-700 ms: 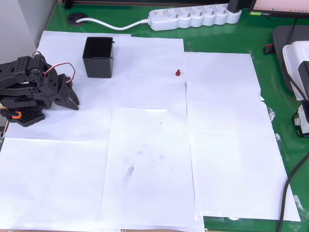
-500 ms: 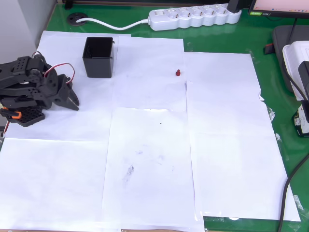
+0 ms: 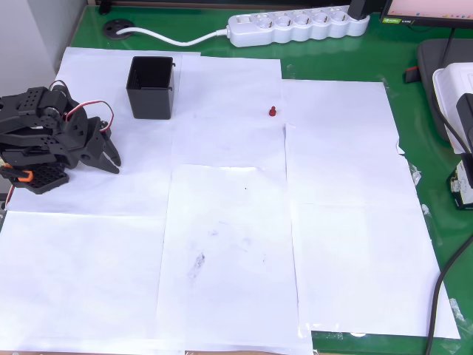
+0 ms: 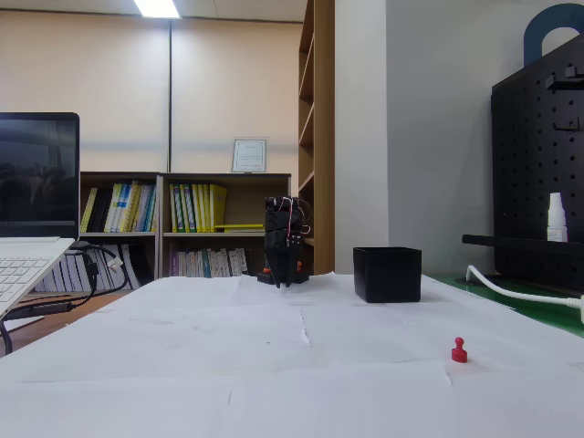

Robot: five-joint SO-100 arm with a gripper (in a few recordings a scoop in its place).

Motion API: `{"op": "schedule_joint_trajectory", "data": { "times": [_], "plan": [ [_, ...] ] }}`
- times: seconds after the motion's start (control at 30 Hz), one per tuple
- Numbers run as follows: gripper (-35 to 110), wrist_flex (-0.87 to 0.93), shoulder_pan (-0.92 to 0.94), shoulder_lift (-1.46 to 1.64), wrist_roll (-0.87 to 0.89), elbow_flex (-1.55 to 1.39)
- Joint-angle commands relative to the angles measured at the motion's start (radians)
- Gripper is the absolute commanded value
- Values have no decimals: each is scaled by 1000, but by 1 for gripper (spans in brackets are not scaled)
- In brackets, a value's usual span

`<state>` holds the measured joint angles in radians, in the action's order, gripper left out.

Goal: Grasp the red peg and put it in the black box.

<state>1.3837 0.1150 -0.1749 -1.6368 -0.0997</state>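
The tiny red peg (image 3: 272,112) stands upright on the white paper, right of centre at the back in the overhead view; in the fixed view the red peg (image 4: 459,350) sits near the front right. The black box (image 3: 151,87) stands open-topped at the back left, and in the fixed view the black box (image 4: 388,274) is right of the arm. My black gripper (image 3: 112,157) rests folded at the left edge, just below and left of the box and far from the peg. Its jaws look closed with nothing held. In the fixed view the gripper (image 4: 286,277) points down at the paper.
White paper sheets (image 3: 229,244) cover a green table. A white power strip (image 3: 299,26) and its cable lie along the back edge. A laptop (image 4: 27,255) stands at the left in the fixed view, and white devices (image 3: 454,96) sit at the right edge.
The folded arm has shifted very slightly at the left edge. The peg and the box have stayed where they were.
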Motion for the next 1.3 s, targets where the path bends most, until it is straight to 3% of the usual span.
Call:
{"op": "schedule_joint_trajectory", "data": {
  "times": [0.0, 0.27, 0.53, 0.67, 0.8, 0.9, 1.03, 1.13, 1.27],
  "plan": [
    [0, -132, 2, 81, 67, -104],
    [0, -374, -66, 356, 0, -411],
    [0, -572, -150, 778, 60, -782],
    [0, -825, -183, 905, 66, -704],
    [0, -1216, -204, 1019, 40, -488],
    [0, -1341, -213, 1086, 20, -402],
    [0, -1669, -222, 1246, -29, -256],
    [0, -1772, -249, 1319, -20, -235],
    [0, -2089, -287, 1555, -38, -219]
  ]
}}
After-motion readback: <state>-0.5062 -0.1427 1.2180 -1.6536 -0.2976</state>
